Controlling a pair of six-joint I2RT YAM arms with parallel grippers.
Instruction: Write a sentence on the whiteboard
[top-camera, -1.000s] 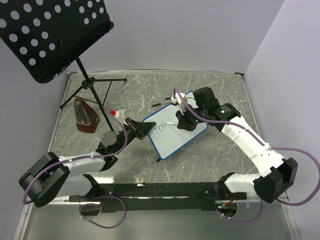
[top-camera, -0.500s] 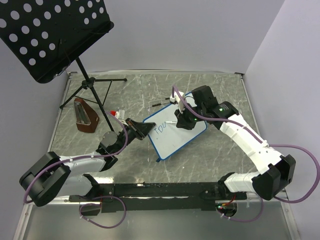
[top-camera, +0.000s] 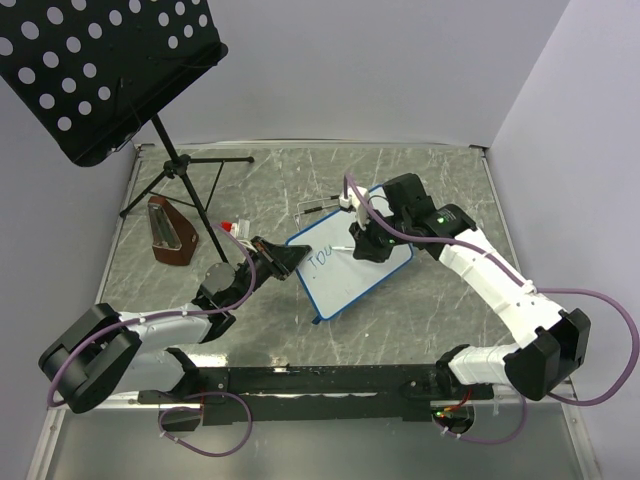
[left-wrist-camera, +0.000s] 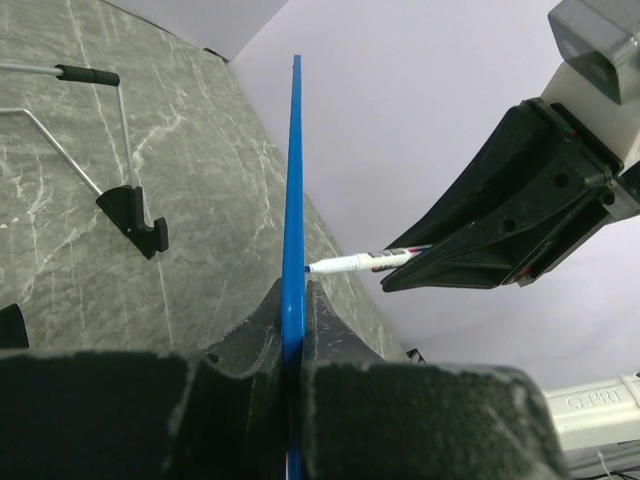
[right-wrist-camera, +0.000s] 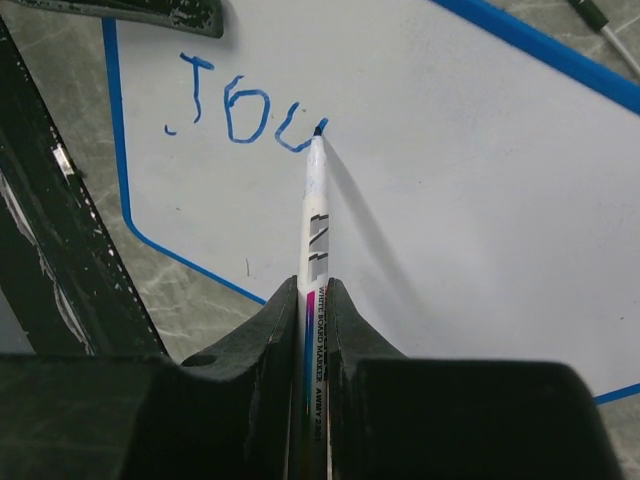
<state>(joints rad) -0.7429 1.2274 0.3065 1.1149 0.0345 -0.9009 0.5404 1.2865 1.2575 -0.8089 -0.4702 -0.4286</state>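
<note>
Pinching the whiteboard (top-camera: 352, 282) edge, left hand (left-wrist-camera: 294, 308); right hand (right-wrist-camera: 312, 292) clamped on marker (right-wrist-camera: 314, 225), tip at the sentence (right-wrist-camera: 243, 112).

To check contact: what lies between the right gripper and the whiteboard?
A marker, held by the right gripper; its tip touches the whiteboard at the blue writing. Right wrist view shows this.

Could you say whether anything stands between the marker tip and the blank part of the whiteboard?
Nothing visible does. The marker in the right pincer touches the whiteboard by the last letter; the surface beyond is bare. The left pincer clamps its edge.
</note>
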